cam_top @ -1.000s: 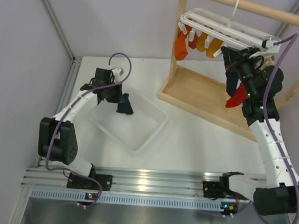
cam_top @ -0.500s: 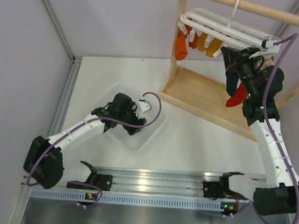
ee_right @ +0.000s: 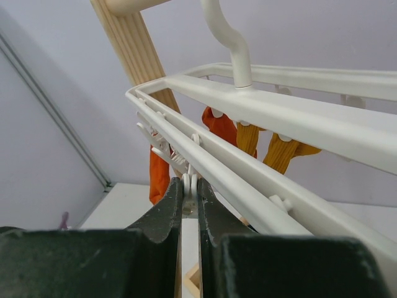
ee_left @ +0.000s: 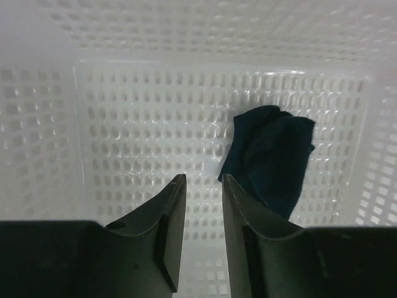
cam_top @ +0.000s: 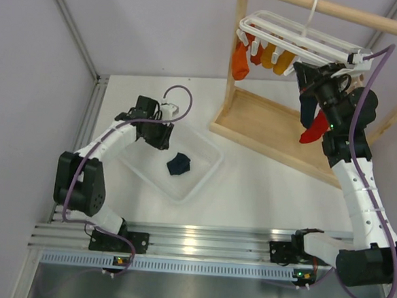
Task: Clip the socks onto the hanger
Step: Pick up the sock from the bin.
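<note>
Navy sock [cam_top: 179,164] lies crumpled on the floor of the white mesh basket [cam_top: 199,181], about mid-floor, clear of all four walls as seen from the top camera. In the left wrist view the navy sock [ee_left: 270,158] sits right of centre, closer to the right wall, with bare mesh floor [ee_left: 124,124] to its left and in front. Left gripper [cam_top: 159,141] hangs over the basket's far-left part, just inside the rim. Its fingers [ee_left: 167,230] stand a narrow gap apart with nothing between them, and the right fingertip is just beside the sock's lower-left edge; contact cannot be told. Red sock [cam_top: 313,130] hangs in the air below the hanger's [cam_top: 295,36] near-right end, close against the right arm, over the wooden rack's [cam_top: 267,137] base board. What holds it cannot be told. Right gripper [cam_top: 301,67] is raised to the underside of the hanger. In the right wrist view its fingers [ee_right: 164,211] are closed tight on a small white clip [ee_right: 189,185] that dangles from the nearest rail [ee_right: 248,180], which runs just above the fingertips. The hanger's hook [ee_right: 226,34] rises over the rack's top bar. Orange socks [cam_top: 241,60] and yellow socks [cam_top: 276,59] hang from clips at the hanger's far-left end, with a yellow one close to the pinched clip. White table [cam_top: 250,187] lies bare between the basket's right corner and the rack base, and the basket's left edge runs near the table's left border.
</note>
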You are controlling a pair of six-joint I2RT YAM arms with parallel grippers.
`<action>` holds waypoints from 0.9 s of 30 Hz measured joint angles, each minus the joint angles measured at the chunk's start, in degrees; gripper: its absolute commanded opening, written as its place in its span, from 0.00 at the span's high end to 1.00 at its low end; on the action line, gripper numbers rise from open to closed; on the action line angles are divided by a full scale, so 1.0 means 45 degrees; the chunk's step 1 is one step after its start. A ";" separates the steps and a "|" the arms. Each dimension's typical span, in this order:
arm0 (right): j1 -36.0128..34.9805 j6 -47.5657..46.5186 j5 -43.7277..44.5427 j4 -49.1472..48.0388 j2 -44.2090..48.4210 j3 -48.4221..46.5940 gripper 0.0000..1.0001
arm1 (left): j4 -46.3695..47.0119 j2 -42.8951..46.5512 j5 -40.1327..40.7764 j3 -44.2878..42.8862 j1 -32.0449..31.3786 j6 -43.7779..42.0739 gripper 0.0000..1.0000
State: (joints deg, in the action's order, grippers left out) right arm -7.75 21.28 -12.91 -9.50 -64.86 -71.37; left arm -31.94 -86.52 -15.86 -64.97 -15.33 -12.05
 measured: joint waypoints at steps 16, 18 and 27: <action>0.0374 -0.0151 -0.0505 0.0092 -0.0005 -0.0029 1.00 | -0.2327 -0.3011 -0.0452 -0.0296 0.0063 0.1054 0.62; 0.0427 -0.0151 -0.0583 0.0170 -0.0010 -0.0097 1.00 | -0.2268 -0.3240 -0.0413 -0.0301 0.0058 0.1117 0.62; 0.0510 -0.0155 -0.0724 0.0340 -0.0010 -0.0180 1.00 | -0.1462 -0.3512 -0.0194 -0.0413 -0.0364 0.1559 0.90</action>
State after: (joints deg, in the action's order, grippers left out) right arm -5.45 20.58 -16.16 -7.97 -64.90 -72.18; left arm -38.52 -102.32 -16.73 -66.83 -16.97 -5.04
